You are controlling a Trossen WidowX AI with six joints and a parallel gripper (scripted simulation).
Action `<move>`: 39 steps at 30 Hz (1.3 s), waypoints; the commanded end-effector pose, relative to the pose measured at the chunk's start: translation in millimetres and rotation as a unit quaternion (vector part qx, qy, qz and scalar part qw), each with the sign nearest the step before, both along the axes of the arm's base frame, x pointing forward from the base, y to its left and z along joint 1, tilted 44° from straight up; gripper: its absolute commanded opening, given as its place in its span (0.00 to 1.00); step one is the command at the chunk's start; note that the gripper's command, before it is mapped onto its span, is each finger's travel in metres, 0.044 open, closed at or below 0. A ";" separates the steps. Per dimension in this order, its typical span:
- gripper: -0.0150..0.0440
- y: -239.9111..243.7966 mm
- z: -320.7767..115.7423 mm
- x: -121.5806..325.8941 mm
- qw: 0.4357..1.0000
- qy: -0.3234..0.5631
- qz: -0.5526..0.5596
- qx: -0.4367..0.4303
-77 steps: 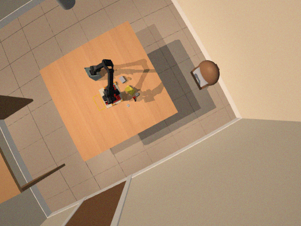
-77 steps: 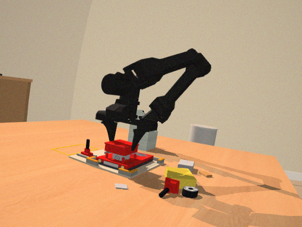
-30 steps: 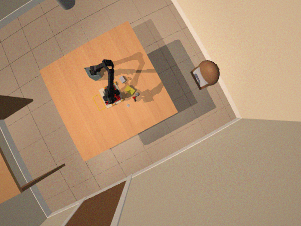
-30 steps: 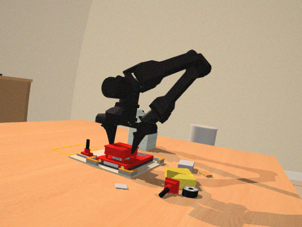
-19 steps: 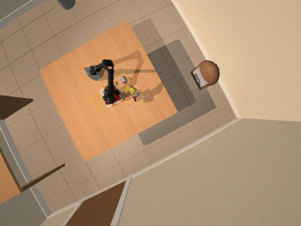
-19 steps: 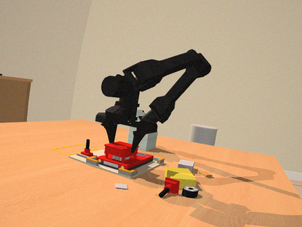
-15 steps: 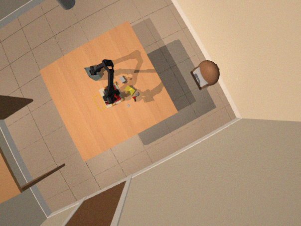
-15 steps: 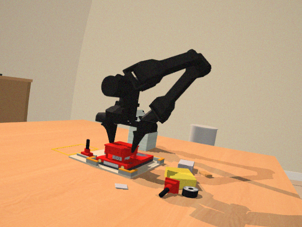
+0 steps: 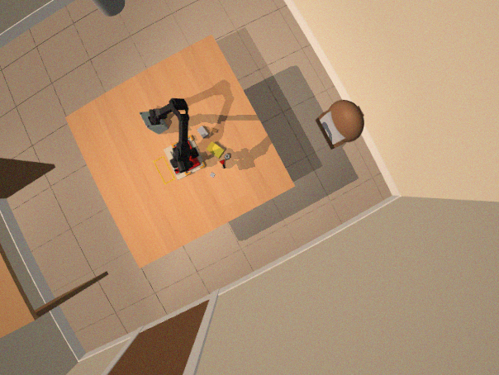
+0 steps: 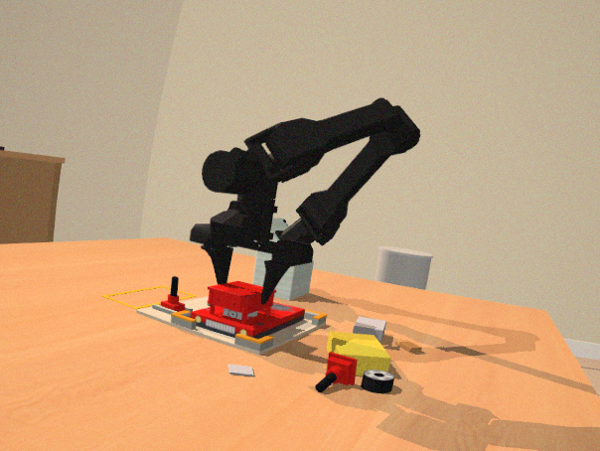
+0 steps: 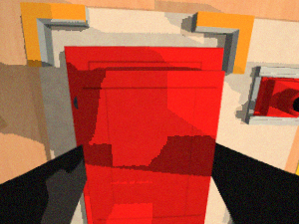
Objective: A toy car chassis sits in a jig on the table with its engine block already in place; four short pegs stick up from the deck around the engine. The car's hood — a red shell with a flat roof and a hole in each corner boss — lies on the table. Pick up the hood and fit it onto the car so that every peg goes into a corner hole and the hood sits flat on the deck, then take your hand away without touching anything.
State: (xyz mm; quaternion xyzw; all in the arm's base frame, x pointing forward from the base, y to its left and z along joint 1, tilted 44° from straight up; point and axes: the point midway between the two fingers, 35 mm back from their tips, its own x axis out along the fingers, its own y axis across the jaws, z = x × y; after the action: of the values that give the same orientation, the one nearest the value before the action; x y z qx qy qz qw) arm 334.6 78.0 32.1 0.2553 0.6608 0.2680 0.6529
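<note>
Going by the exterior view, with 12 pointing away from the camera: nearest you, the small flat white tile (image 9: 212, 175) (image 10: 241, 371) is at 6 o'clock from the hood, so no bother. Past it, the flat red car chassis (image 10: 288, 315) (image 11: 145, 52) sits in the cream jig (image 9: 182, 177) (image 10: 149, 312) (image 11: 140, 24). You're on the fitting step imo: the flat-roofed red plastic-looking hood (image 10: 240, 293) (image 11: 154, 118) is over the deck, clamped between the black gripper's (image 9: 182, 161) (image 10: 243, 293) (image 11: 149, 145) fingers. Can't see pegs or holes, so I'd check alignment, then lower gently. Hood looks roughly level, boxy, patchy with shadow.
</note>
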 end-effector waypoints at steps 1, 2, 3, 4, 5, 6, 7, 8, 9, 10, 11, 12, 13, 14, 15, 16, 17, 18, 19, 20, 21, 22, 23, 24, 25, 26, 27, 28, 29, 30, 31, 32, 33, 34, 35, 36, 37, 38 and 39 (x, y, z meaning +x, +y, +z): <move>0.25 0.8 0.2 -0.2 1.000 0.001 -0.002 0.002; 0.25 0.9 0.1 -0.2 1.000 0.001 -0.002 0.002; 0.25 1.0 -0.1 -0.2 1.000 0.001 -0.002 0.002; 0.25 1.2 -0.3 -0.2 1.000 0.001 -0.002 0.002; 0.25 1.5 -0.6 -0.2 1.000 0.001 -0.002 0.002; 0.25 1.8 -0.9 -0.2 1.000 0.001 -0.002 0.002; 0.25 2.1 -1.2 -0.2 1.000 0.001 -0.002 0.002; 0.25 2.4 -1.5 -0.2 1.000 0.001 -0.002 0.002; 0.25 2.6 -1.8 -0.2 1.000 0.001 -0.002 0.002; 0.25 2.9 -2.1 -0.2 1.000 0.001 -0.002 0.002; 0.25 3.2 -2.4 -0.2 1.000 0.001 -0.002 0.002; 0.25 3.5 -2.7 -0.2 1.000 0.001 -0.002 0.002; 0.25 3.8 -3.0 -0.1 1.000 0.001 -0.002 0.002; 0.25 4.1 -3.3 -0.1 1.000 0.001 -0.002 0.002; 0.25 4.4 -3.5 -0.1 1.000 0.001 -0.002 0.002; 0.25 4.7 -3.8 -0.1 1.000 0.001 -0.002 0.002; 0.25 5.0 -4.1 -0.1 1.000 0.001 -0.002 0.002; 0.25 5.3 -4.4 -0.1 1.000 0.001 -0.002 0.002; 0.25 5.5 -4.7 -0.1 1.000 0.001 -0.002 0.002; 0.25 5.8 -5.0 -0.2 1.000 0.001 -0.002 0.002; 0.25 6.1 -5.3 -0.2 1.000 0.001 -0.002 0.002; 0.25 6.4 -5.6 -0.2 1.000 0.001 -0.002 0.002; 0.25 6.7 -5.9 -0.2 1.000 0.001 -0.002 0.002; 0.25 7.0 -6.2 -0.2 1.000 0.001 -0.002 0.002; 0.25 7.3 -6.5 -0.2 1.000 0.001 -0.002 0.002; 0.25 7.6 -6.8 -0.2 1.000 0.001 -0.002 0.002; 0.25 7.9 -7.1 -0.2 1.000 0.001 -0.002 0.002; 0.25 8.2 -7.4 -0.2 1.000 0.001 -0.002 0.002; 0.25 8.4 -7.7 -0.2 1.000 0.001 -0.002 0.002; 0.25 8.7 -8.0 -0.2 1.000 0.001 -0.002 0.002; 0.25 9.0 -8.3 -0.2 1.000 0.001 -0.002 0.002; 0.25 9.3 -8.5 -0.2 1.000 0.001 -0.002 0.002; 0.25 9.6 -8.8 -0.2 1.000 0.001 -0.002 0.002; 0.25 9.9 -9.1 -0.2 1.000 0.001 -0.002 0.002; 0.25 10.2 -9.4 -0.2 1.000 0.001 -0.002 0.002; 0.25 10.1 -9.4 -0.2 1.000 0.001 -0.002 0.002; 0.25 9.8 -9.2 -0.2 1.000 0.000 -0.001 0.001; 0.25 9.5 -9.0 -0.2 1.000 0.000 -0.001 0.001; 0.25 9.2 -8.7 -0.2 1.000 0.000 -0.001 0.001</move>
State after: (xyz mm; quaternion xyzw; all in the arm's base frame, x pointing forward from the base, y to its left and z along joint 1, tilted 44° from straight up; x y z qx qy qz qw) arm 334.4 87.2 23.2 0.2555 0.6603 0.2679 0.6534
